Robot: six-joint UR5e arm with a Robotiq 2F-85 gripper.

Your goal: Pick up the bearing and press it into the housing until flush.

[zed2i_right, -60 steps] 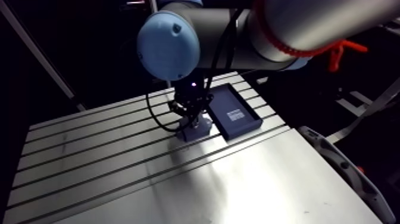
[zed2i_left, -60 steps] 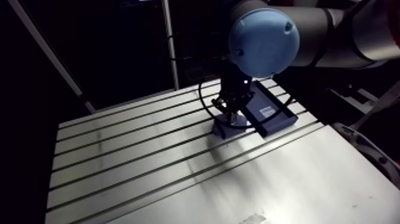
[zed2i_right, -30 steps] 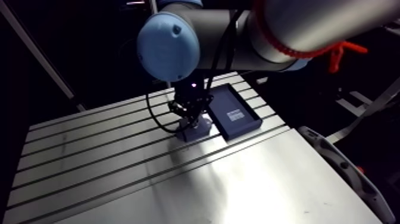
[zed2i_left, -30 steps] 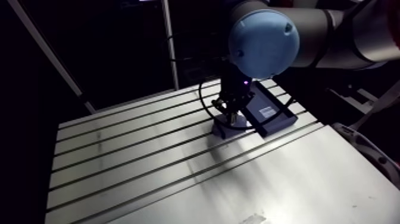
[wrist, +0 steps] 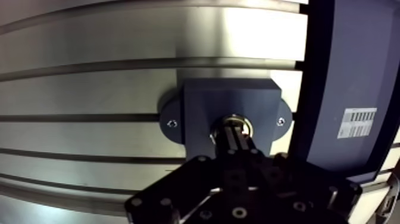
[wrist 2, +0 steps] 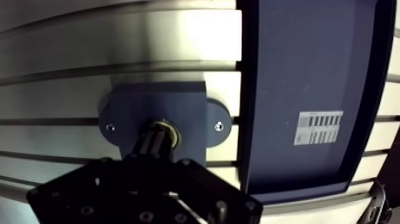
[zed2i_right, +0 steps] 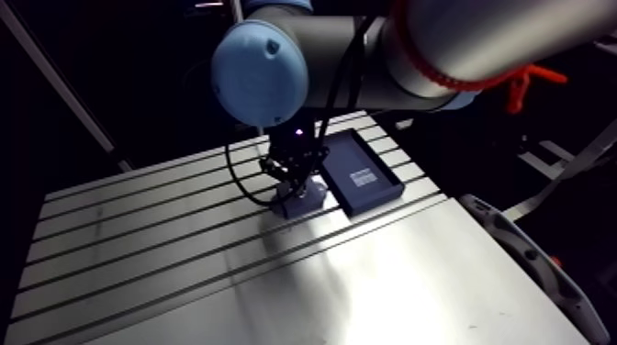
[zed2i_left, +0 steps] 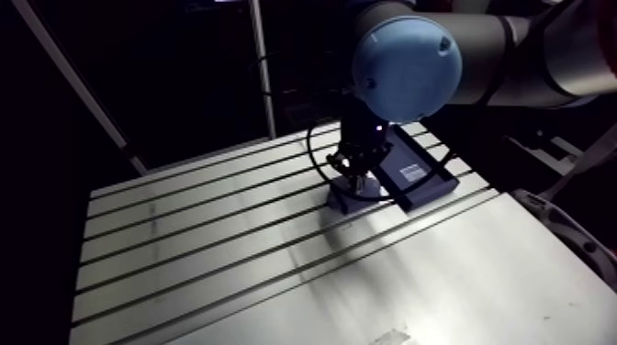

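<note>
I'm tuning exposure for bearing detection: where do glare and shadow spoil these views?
Arm view: mostly dark, one bright sheen on the table near the dim hand. Wrist view: strong glare on the table beyond the housing; the hand shades the bearing, only its rim glinting.

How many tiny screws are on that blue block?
2. One screw sits on one rounded ear of the housing, the other screw on the opposite ear, either side of the gripper. More may hide beneath the gripper.
</note>
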